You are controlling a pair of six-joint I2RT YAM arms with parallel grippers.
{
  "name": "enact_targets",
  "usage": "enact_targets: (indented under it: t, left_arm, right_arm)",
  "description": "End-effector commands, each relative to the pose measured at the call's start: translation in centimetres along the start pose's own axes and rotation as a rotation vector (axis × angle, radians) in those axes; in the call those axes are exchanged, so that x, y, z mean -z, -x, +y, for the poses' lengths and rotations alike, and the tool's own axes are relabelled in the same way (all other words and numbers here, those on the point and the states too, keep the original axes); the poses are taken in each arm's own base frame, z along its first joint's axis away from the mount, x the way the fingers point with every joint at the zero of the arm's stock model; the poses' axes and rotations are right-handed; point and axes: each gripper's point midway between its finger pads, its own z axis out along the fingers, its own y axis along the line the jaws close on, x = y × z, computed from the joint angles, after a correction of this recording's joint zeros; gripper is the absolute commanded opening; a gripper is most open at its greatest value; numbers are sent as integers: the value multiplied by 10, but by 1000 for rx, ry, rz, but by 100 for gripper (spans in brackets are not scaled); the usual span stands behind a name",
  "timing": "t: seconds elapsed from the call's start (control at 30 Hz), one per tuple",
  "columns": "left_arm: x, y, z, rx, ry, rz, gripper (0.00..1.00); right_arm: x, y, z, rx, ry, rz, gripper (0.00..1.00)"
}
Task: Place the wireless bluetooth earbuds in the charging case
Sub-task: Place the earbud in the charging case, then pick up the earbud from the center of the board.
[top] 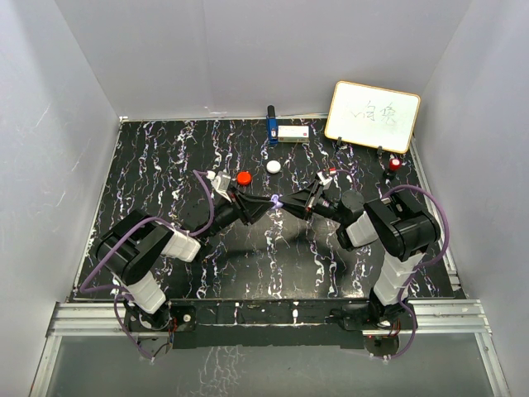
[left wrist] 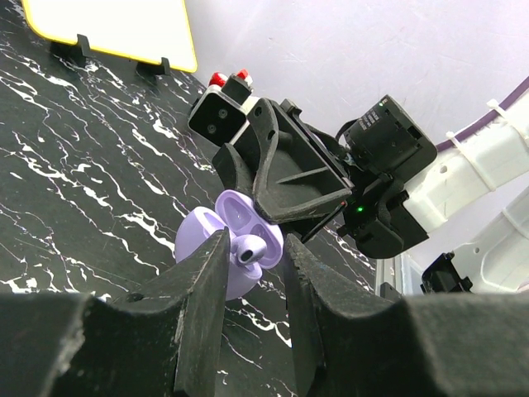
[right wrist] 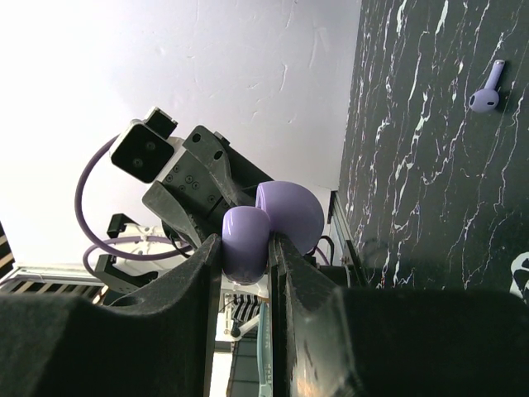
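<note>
My right gripper (right wrist: 246,244) is shut on an open purple charging case (right wrist: 289,211) and holds it above the table's middle (top: 285,201). My left gripper (left wrist: 254,240) meets it tip to tip (top: 269,203). Its narrow jaws are parted around a purple earbud (left wrist: 250,250), right at the case's inner wells (left wrist: 240,211). A second purple earbud (right wrist: 486,91) lies loose on the black marbled table (top: 165,165). I cannot make it out in the top view.
A red round pod (top: 244,177) and a white round pod (top: 274,166) lie behind the grippers. A white box (top: 293,132) and a blue item (top: 272,126) stand at the back edge. A whiteboard (top: 372,116) stands at the back right, with a small red item (top: 395,164) near it.
</note>
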Motion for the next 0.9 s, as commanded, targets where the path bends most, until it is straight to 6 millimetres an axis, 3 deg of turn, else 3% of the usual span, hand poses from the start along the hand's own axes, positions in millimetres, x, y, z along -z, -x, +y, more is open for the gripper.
enact_targets:
  t: [0.0, 0.3, 0.4, 0.53, 0.73, 0.87]
  left_arm:
    - [2, 46, -42, -94, -160, -156, 31]
    - [3, 45, -41, -85, -152, -157, 31]
    - [12, 64, -35, -99, -80, -241, 32]
    - [37, 88, 3, -42, 122, -325, 53]
    - [43, 59, 53, 0, 431, -53, 59]
    - [53, 46, 81, -4, 622, 80, 61]
  right_arm:
    - [-5, 4, 31, 107, 113, -2, 0]
    - [-6, 5, 31, 106, 113, -2, 0]
    - [-5, 5, 30, 106, 109, -2, 0]
    - [0, 8, 27, 110, 96, -13, 0]
    - [0, 19, 20, 219, 4, -44, 0]
    - [-1, 36, 3, 348, -197, -92, 0]
